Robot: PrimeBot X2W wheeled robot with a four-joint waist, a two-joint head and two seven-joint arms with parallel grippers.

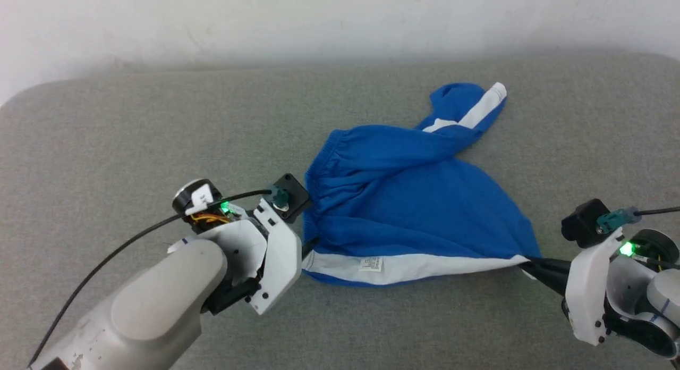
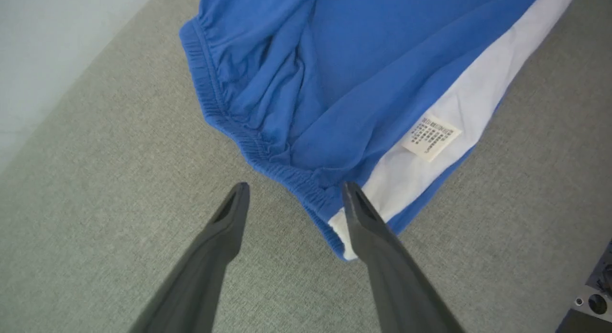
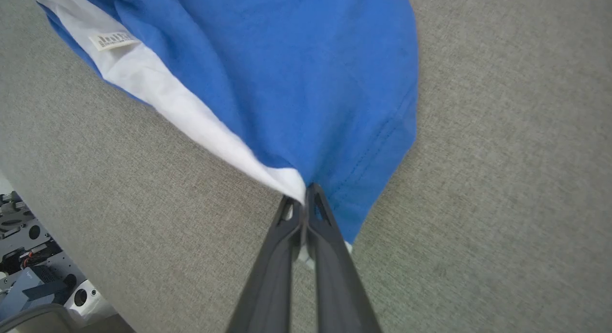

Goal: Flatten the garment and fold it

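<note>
The wide grey fabric-covered table (image 1: 133, 120) carries the garment, a pair of royal blue athletic shorts with white side stripes (image 1: 404, 200), which lies crumpled between the two pincers. No container takes part, and the shorts rest straight on the table.

By my reading, the step in hand is the flattening, and no fold has begun. One leg (image 1: 467, 107) lies twisted over the body of the shorts on the side away from both pincers, and the cloth bunches behind the gathered elastic waistband (image 2: 210, 98).

The right pincer (image 3: 305, 194) is clenched on the hem corner of the near leg, where the white stripe (image 1: 425, 266) meets the blue. The cloth fans out from its tips.

The left pincer (image 2: 295, 189) is released, with its jaws wide. The waistband corner sits just ahead of it. One finger lies over the white end of that corner and the other over bare table. The finger over bare table is clear of the cloth, but I cannot tell whether the other touches it.

The next move probably calls for the left pincer to ease forward and close on that corner. Both arms would then draw apart to stretch the near edge taut.

A small white printed tag (image 2: 430, 137) sits on the stripe, a little beyond the left pincer.
</note>
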